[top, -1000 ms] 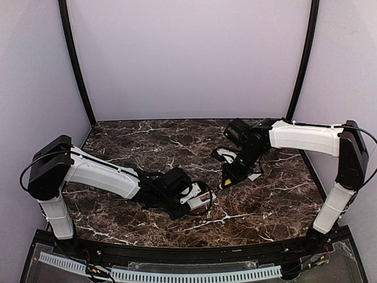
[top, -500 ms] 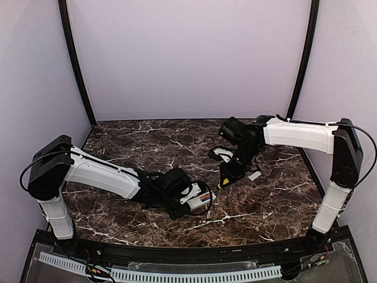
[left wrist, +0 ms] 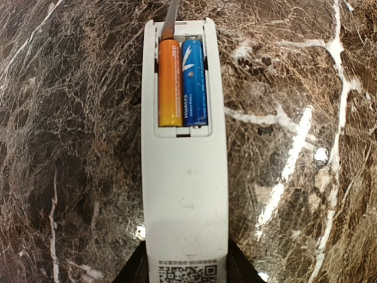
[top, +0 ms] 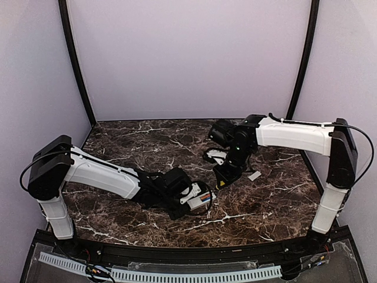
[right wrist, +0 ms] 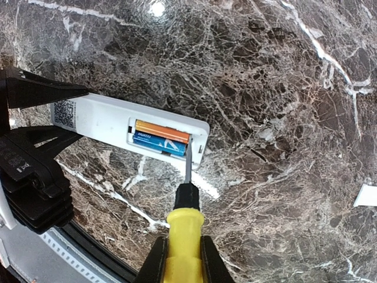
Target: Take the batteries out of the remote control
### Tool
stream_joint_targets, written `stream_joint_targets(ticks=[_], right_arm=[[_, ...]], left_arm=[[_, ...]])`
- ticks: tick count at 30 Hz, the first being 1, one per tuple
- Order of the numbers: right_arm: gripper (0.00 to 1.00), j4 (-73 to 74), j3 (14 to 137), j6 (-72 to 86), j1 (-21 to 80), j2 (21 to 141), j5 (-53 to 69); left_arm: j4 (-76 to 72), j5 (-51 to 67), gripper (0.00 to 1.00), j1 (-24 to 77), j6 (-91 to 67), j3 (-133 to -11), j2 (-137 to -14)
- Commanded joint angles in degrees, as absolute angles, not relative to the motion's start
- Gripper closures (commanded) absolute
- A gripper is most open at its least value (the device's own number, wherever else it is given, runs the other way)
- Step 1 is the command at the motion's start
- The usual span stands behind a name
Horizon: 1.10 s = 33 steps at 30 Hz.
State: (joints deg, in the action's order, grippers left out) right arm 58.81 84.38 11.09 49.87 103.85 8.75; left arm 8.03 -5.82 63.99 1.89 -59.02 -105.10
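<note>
The white remote control [left wrist: 184, 194] lies flat on the marble with its back cover off. Two batteries sit side by side in the bay, one showing orange [left wrist: 169, 82] and one blue [left wrist: 194, 82]. My left gripper [left wrist: 184, 272] is shut on the remote's code-mark end; it also shows in the top view [top: 189, 194]. My right gripper [right wrist: 184, 259] is shut on a yellow screwdriver [right wrist: 184, 233]. The screwdriver's thin metal tip [right wrist: 187, 162] reaches into the far end of the bay beside the batteries [right wrist: 162, 137]. In the top view the right gripper [top: 227, 173] hangs just right of the remote [top: 202, 197].
A small flat white lid piece [top: 254, 175] lies on the marble to the right of the right gripper, and shows at the right edge of the right wrist view [right wrist: 366, 196]. The table's black front rail [top: 188, 256] runs along the near edge.
My right arm has swung left and a little nearer, bringing the screwdriver tip closer to the remote's open end. The left arm and the remote have not moved.
</note>
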Motion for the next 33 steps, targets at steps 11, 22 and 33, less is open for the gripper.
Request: stream_joint_targets(ticks=[11,22,33], right_arm=[[1.00,46.1,75.0,4.2,43.1,100.3,38.3],[1.00,43.6,71.8,0.3,41.5,101.3,46.5],[1.00,37.6,67.1,-1.5,40.3,102.4,53.7]], left_arm=[[7.0,-7.7,1.00,64.2,3.0,-57.9,-105.0],[4.6,-8.0,1.00,64.2,3.8,-56.6,-103.8],[-5.0,-8.9,1.00,64.3,8.0,-50.5,-102.0]])
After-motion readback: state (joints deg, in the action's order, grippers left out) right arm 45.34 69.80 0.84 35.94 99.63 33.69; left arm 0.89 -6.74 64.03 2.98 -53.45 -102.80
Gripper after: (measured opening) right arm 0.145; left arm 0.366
